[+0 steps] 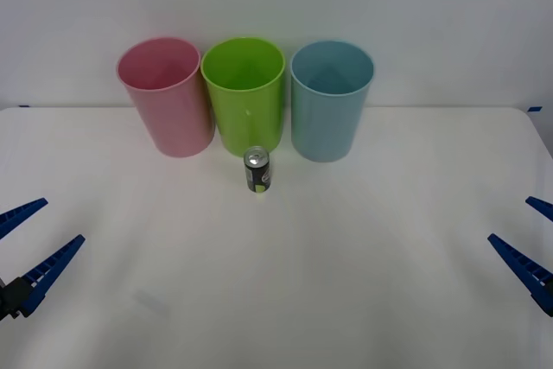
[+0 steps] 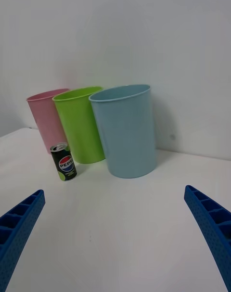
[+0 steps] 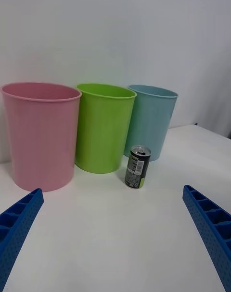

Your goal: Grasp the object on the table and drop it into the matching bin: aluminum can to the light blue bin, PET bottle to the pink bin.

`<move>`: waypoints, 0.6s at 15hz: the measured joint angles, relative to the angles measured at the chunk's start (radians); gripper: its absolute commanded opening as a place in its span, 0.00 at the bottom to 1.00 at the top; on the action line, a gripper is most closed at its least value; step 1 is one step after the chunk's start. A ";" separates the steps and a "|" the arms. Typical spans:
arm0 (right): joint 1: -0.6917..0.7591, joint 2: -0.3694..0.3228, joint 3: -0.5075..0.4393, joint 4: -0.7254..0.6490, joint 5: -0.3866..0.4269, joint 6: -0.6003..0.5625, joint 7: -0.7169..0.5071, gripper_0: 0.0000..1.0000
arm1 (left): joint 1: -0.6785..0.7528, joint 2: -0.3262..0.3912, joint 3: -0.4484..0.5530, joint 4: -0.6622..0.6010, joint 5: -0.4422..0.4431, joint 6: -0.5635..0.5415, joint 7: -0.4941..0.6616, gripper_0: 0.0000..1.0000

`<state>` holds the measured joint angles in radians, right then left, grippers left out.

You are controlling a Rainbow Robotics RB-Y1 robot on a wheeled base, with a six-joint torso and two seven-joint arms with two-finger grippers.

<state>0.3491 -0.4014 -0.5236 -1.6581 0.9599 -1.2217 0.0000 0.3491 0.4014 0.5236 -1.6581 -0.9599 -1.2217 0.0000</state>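
Note:
A small dark aluminum can (image 1: 257, 170) (image 2: 64, 162) (image 3: 137, 167) with a silver top and yellow-green label marks stands upright on the white table (image 1: 276, 283), just in front of the lime green bin. Behind it to the right stands the light blue bin (image 1: 331, 99) (image 2: 126, 129) (image 3: 151, 120). The pink bin (image 1: 166, 95) (image 2: 46, 119) (image 3: 42, 133) is at the left of the row. My left gripper (image 1: 26, 244) (image 3: 113, 234) hovers open near the table's left front edge. At the right front edge, my right gripper (image 1: 531, 244) (image 2: 115, 229) is open too. Both are far from the can.
A lime green bin (image 1: 244, 92) (image 2: 81, 123) (image 3: 103, 126) stands between the pink and light blue ones, close against both. A plain wall rises right behind the row. The table's wide front area between the two grippers is bare white surface.

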 measured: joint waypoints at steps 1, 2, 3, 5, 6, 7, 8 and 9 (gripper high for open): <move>0.000 0.000 0.000 0.000 0.000 0.000 0.000 1.00 | 0.000 0.000 0.000 0.000 0.000 0.000 0.000 1.00; 0.000 0.000 0.000 0.000 0.000 0.000 0.000 1.00 | 0.000 0.000 0.000 0.000 0.000 0.000 0.000 1.00; 0.003 0.004 0.001 0.002 0.005 0.000 0.000 1.00 | 0.000 0.000 0.000 0.000 0.000 0.000 0.000 1.00; 0.014 0.009 0.007 0.000 0.019 0.002 0.003 1.00 | 0.000 0.000 0.000 0.000 0.000 0.000 0.000 1.00; 0.021 0.006 0.012 -0.004 0.020 0.008 0.003 1.00 | 0.000 0.000 0.000 0.000 0.000 0.000 0.000 1.00; 0.025 0.005 0.014 -0.004 0.020 0.011 0.003 1.00 | 0.000 0.000 0.000 0.000 0.000 0.000 0.000 1.00; 0.028 0.004 0.018 -0.003 0.020 0.012 0.005 1.00 | 0.000 0.000 0.000 0.000 0.000 0.000 0.000 1.00; 0.030 0.004 0.025 -0.003 0.021 0.013 0.009 1.00 | 0.000 0.000 0.000 0.000 0.000 0.000 0.000 1.00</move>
<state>0.3788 -0.3971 -0.4985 -1.6613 0.9805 -1.2085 0.0089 0.3491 0.4014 0.5236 -1.6581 -0.9599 -1.2217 0.0000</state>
